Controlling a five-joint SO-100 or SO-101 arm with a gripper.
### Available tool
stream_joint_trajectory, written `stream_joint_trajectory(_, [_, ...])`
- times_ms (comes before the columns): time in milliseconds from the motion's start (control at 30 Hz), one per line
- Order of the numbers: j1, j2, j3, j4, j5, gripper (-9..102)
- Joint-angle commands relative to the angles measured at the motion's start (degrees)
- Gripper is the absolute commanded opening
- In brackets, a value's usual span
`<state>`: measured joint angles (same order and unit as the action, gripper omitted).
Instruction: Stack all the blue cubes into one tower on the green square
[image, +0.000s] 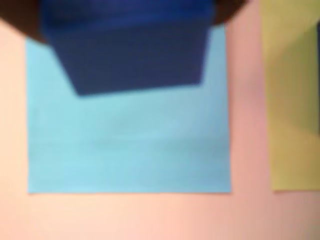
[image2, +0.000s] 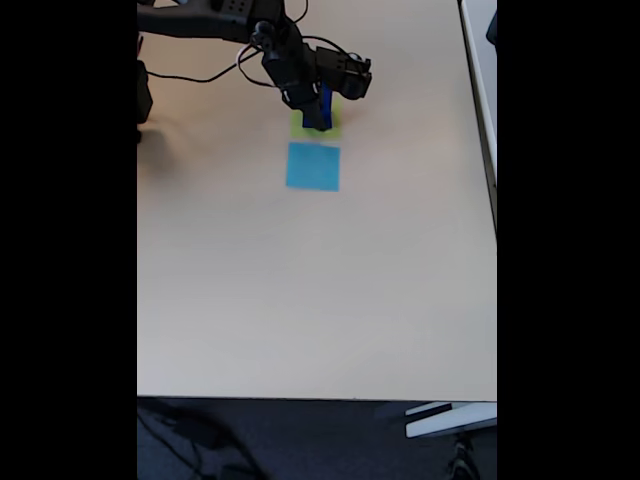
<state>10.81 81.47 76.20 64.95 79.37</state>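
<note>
Blue cube (image: 132, 55) held in gripper (image2: 318, 110), tilted, above green square (image2: 312, 128).

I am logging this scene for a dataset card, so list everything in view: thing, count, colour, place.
blue cubes: two seen, dark blue, one on the green square, the other at the top of the wrist view above the light-blue square; in the fixed view it sits at the gripper, over the green square.
light-blue square: one, flat on the table, just below the green one in the fixed view.
green square: one, lime, partly covered.
table: one, pale beige.
cables: dark, near the arm.
gripper: one, black, top of the fixed view; jaws nearly closed, holding a blue cube.
</note>
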Motion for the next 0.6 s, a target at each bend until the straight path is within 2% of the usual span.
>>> stream_joint_trajectory(0, [-2.4,5.6,-5.4,2.5,2.4,3])
stream_joint_trajectory(200, [-7.6,3.3,-13.0,8.9,7.5,3])
stream_joint_trajectory(567, [-14.0,-4.2,-20.0,9.4,14.1,3])
